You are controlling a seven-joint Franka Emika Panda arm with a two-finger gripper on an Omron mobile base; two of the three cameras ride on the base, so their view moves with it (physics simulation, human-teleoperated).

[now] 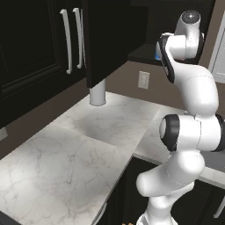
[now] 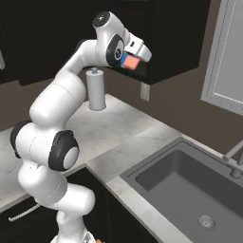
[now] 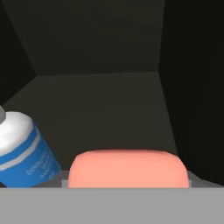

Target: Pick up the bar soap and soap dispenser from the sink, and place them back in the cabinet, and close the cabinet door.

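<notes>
My gripper (image 2: 132,60) is raised to the open cabinet (image 2: 175,38) and is shut on the orange-red bar soap (image 2: 130,62). In the hand view the bar soap (image 3: 128,169) spans the bottom, held over the front of the cabinet's dark shelf (image 3: 109,118). The soap dispenser (image 3: 24,153), blue with a white band, stands inside the cabinet just left of the soap, tilted in this view. The cabinet door (image 1: 110,39) hangs swung open to the left of the arm. Below on the right lies the sink (image 2: 156,171), with its drain (image 2: 206,221) and faucet (image 2: 232,161).
A white paper towel roll (image 2: 96,90) stands on the marble counter (image 1: 88,140) under the cabinet. A wall outlet (image 1: 143,80) sits on the brown wall. Closed dark cabinet doors with silver handles (image 1: 67,41) are to the left. A window frame (image 2: 223,57) is at the right.
</notes>
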